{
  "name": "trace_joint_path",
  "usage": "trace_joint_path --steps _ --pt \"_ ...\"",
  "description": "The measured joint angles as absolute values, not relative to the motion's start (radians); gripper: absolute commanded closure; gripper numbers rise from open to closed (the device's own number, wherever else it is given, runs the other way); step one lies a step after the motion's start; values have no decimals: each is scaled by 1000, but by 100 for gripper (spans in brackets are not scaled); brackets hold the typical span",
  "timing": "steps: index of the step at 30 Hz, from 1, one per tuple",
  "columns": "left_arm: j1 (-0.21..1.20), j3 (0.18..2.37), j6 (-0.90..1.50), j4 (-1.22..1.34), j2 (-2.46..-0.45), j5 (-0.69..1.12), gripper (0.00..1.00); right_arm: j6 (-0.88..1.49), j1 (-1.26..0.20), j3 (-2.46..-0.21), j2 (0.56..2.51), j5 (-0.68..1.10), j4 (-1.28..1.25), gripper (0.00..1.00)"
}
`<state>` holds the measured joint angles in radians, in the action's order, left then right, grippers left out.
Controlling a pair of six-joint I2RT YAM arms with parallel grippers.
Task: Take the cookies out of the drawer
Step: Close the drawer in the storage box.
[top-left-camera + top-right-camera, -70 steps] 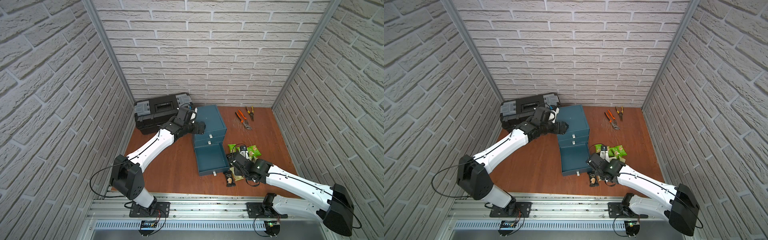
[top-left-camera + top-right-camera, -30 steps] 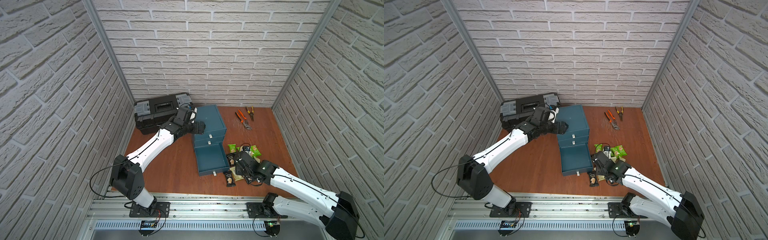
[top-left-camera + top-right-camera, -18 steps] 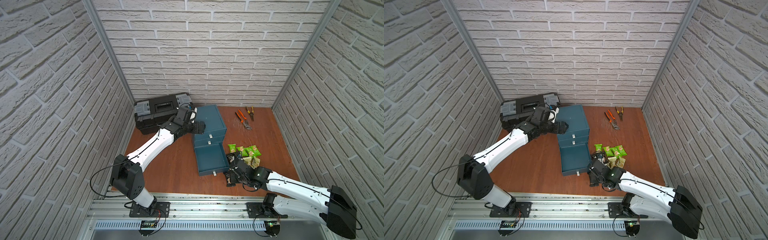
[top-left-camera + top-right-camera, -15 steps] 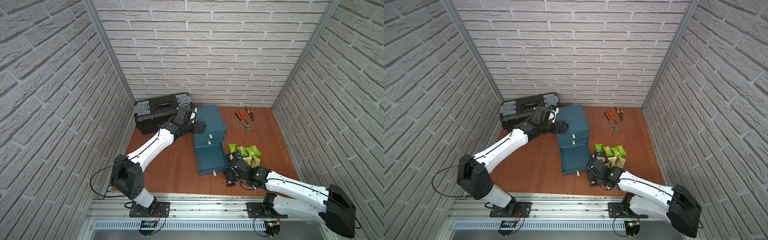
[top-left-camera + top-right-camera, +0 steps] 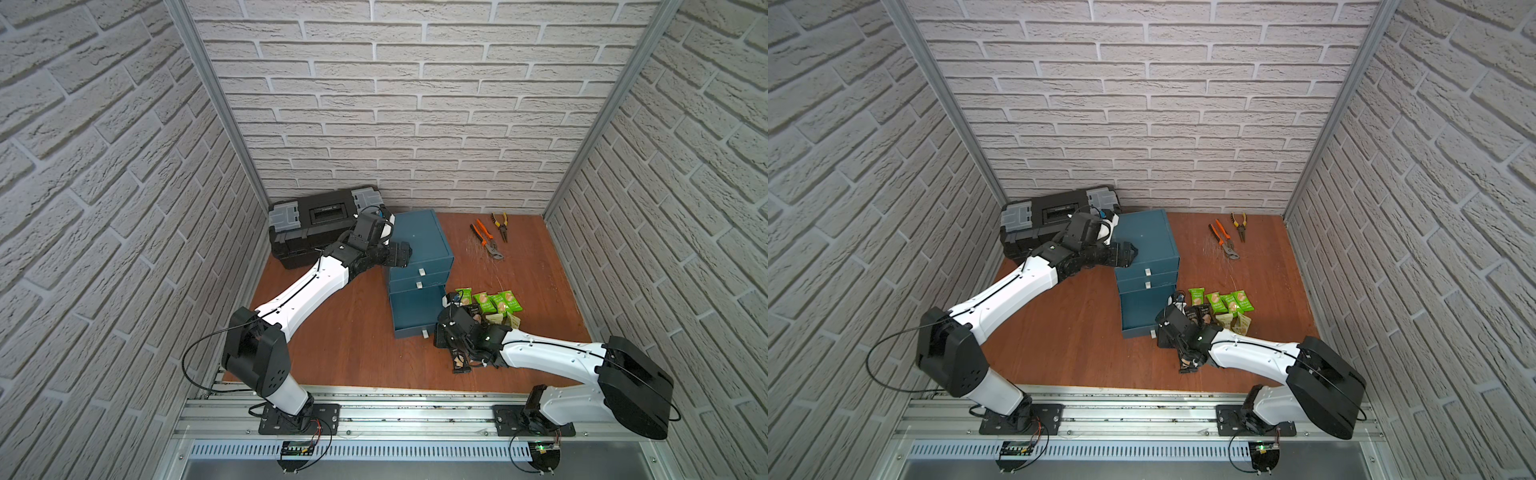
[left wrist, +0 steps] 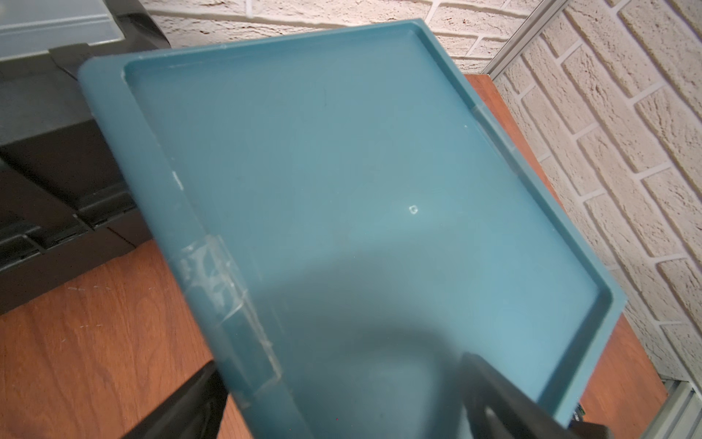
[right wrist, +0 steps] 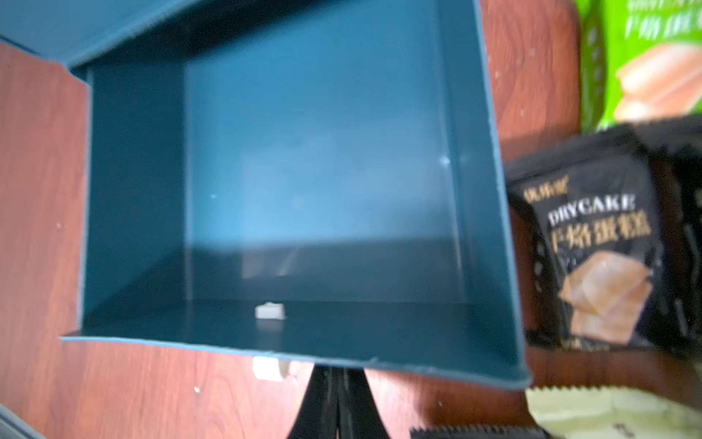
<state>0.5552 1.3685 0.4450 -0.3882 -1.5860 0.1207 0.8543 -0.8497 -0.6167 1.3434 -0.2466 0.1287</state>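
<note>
Currently | drawer (image 7: 490, 228) empty, cookies (image 5: 490, 303) piled on worktop (image 5: 340, 332) beside it | right gripper (image 7: 337, 403) jaws clenched, empty, at drawer front | left gripper (image 5: 400, 254) jaws spread on cabinet (image 5: 428, 237) | risk: clenched jaws swinging out scatter cookies or shove drawer

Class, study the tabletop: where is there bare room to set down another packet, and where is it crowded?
Bare tabletop lies between the toolbox, the drawer unit and the front rail; more between the pliers and the cookies. The open drawer is empty. Crowded: beside that drawer, where packets overlap.
</note>
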Motion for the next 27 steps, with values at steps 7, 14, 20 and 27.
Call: trace_joint_path --steps 7,14,20,27 --pt "555 1369 445 -388 -1587 121 1 825 -811 -672 1428 -307 39 98" --pt "555 1369 445 -388 -1587 121 2 815 -786 -680 1540 -346 -85 98" --pt "556 1369 445 -388 -1587 121 2 821 -780 -677 1619 -366 -243 98" --pt "556 1369 445 -387 -1588 121 1 839 -762 -688 1711 -366 -368 98"
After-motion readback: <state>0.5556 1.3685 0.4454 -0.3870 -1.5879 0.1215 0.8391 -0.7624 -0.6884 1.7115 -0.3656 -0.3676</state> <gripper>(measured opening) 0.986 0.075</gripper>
